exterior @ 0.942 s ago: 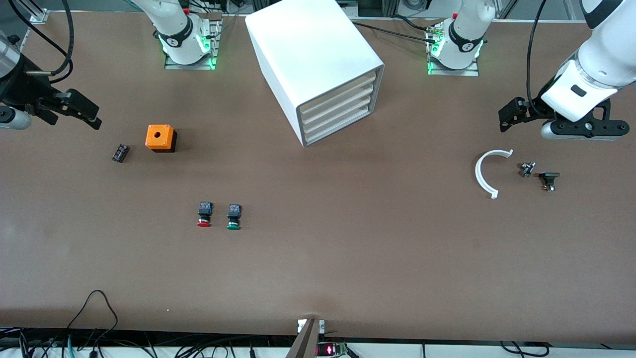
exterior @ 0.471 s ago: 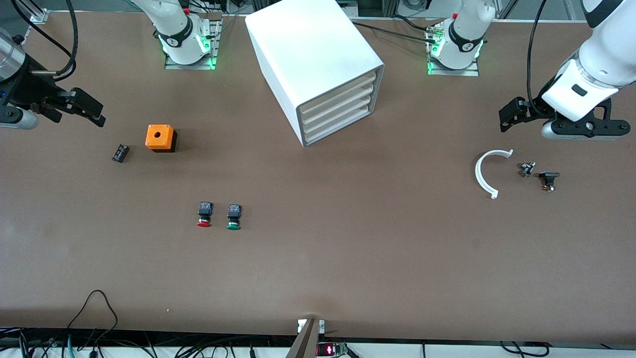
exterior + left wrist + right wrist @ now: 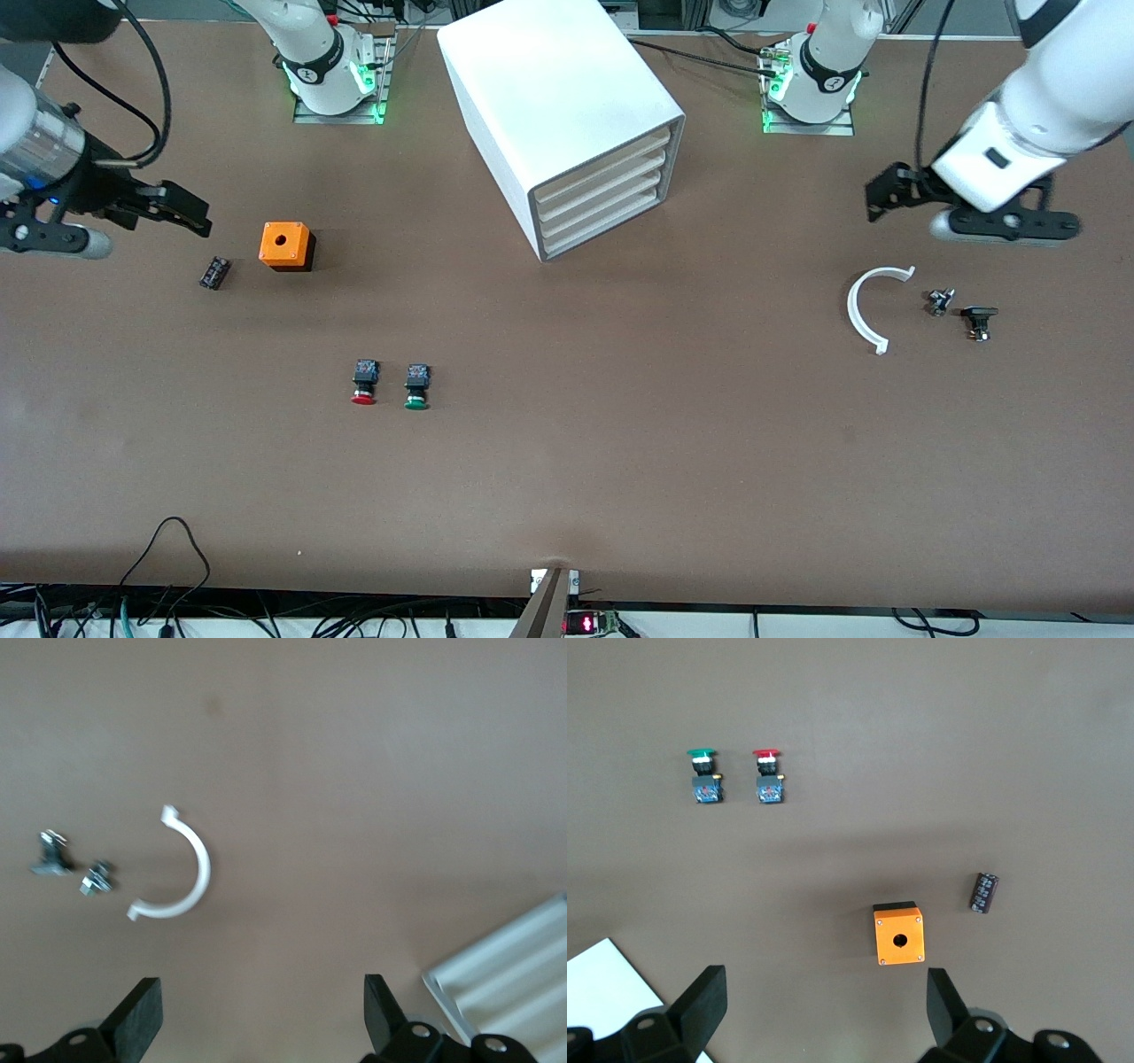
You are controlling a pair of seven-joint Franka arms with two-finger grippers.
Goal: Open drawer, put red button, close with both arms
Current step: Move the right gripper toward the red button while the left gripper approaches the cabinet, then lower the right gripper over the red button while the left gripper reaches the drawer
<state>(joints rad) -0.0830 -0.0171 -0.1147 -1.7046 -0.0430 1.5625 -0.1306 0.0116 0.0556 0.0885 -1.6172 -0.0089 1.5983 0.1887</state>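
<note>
Hovering apart: both grippers, drawer shut

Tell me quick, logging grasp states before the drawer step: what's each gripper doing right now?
Left gripper: open, holding nothing, over bare table near the white curved piece.
Right gripper: open, holding nothing, over the table near the orange box.

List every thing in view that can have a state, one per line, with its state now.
drawer: shut, flush with the three other trays.
cabinet: upright, all four trays in.
red button: lying on the table beside the green button, untouched.
orange box: on the table, hole facing up.
left gripper: open, empty, over the table near the white arc.
right gripper: open, empty, above the table near the orange box.
</note>
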